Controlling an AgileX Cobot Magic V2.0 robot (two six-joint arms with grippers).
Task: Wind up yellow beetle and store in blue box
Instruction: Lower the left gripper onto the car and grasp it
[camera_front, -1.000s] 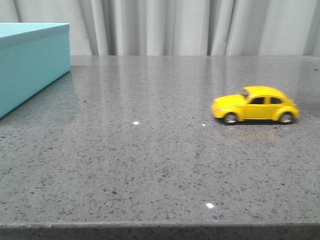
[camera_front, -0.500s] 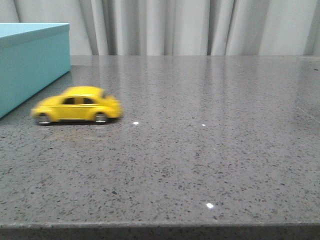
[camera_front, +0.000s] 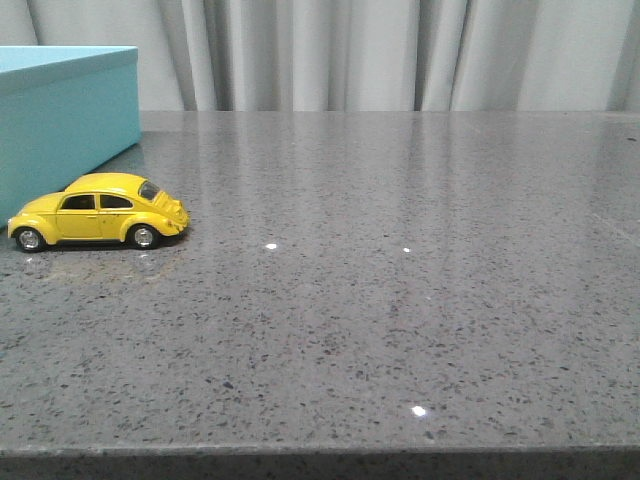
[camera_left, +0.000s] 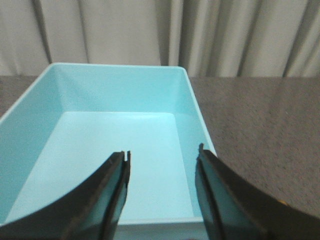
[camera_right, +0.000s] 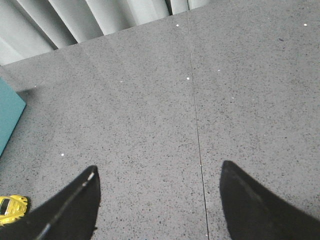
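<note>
Currently we list the following items on the grey speckled tabletop.

Item one: the yellow beetle. We find it on its four wheels at the far left of the tabletop in the front view, side-on, its rounded rear toward the middle of the tabletop and its nose toward the left edge of the picture. It sits just in front of the blue box, near its side wall; we cannot tell whether the two touch. In the right wrist view only a corner of the car shows at the picture's edge, beside one dark finger.

Item two: the blue box, turquoise, open at the top. The left wrist view looks into it at a slant; we see a plain floor and four plain walls, nothing lying inside.

Item three: the left pincer. We record its two dark fingers standing apart, nothing between them, poised above the near part of the box's interior.

Item four: the right pincer. We record its fingers spread wide apart, gripping nothing, above bare tabletop, well apart from the car. A corner of the box shows at the side of that view.

Item five: pale pleated curtains behind the tabletop's far edge.

Neither arm appears in the front view.
</note>
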